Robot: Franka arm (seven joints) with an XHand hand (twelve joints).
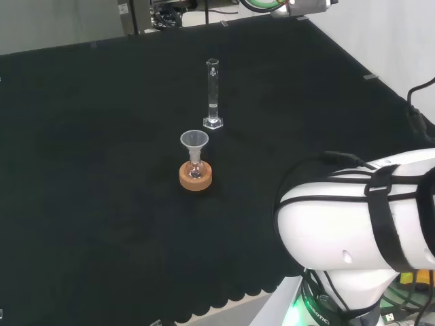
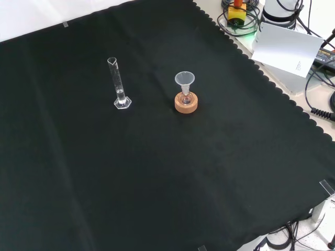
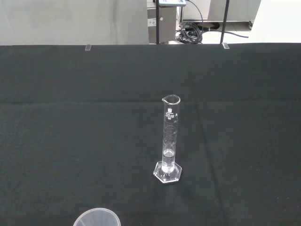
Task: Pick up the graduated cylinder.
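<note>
Grad. cylinder [image 1: 213, 94] upright, near funnel [image 1: 194, 140] on cork ring [image 1: 195, 176], seemingly untouched.

White graduation print on the graduated cylinder [image 3: 170, 141], legibly "50 ml" and "A"

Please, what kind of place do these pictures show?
Most likely a robotics lab set up for chemistry glassware. A graduated cylinder and a funnel in a small flask on a cork ring stand on a black cloth bench, with cables at its edge.
</note>
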